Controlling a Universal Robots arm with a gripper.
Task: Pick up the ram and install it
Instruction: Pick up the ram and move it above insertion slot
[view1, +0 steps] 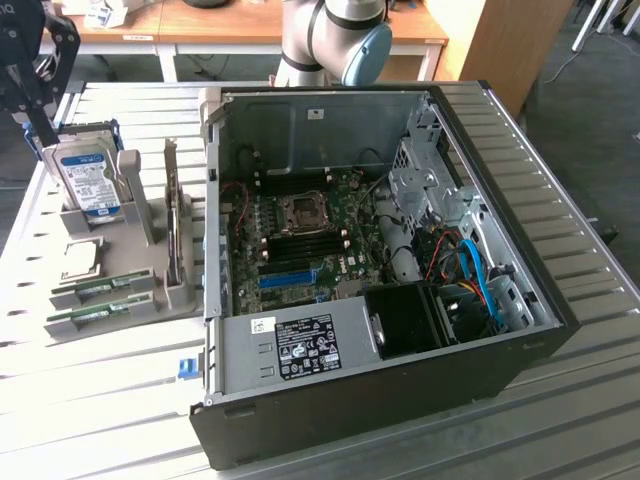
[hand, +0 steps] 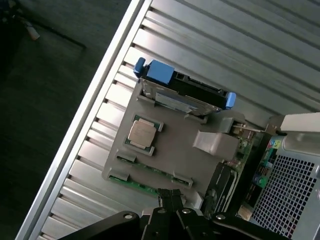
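Note:
Two thin green ram sticks lie in slots at the near end of a grey holder (view1: 140, 265): one ram stick (view1: 97, 290) (hand: 154, 172) and a second ram stick (view1: 92, 315) (hand: 138, 187) beside it. My black gripper (view1: 40, 135) (hand: 170, 196) hangs high above the holder at the exterior view's far left, over the hard drive end. Its fingers are shut with nothing between them. In the wrist view the fingertips overlap the holder's edge by the ram sticks without touching. The open computer case (view1: 520, 330) shows the motherboard (view1: 300, 230) with dark memory slots.
A silver hard drive (view1: 85, 180) (hand: 182, 95) with blue clips stands upright in the holder, with a square processor chip (view1: 82, 258) (hand: 141, 132) below it. A bright-blue slot strip (view1: 285, 278) lies on the motherboard. A ribbed metal table (view1: 560, 180) carries everything, its edge near the holder.

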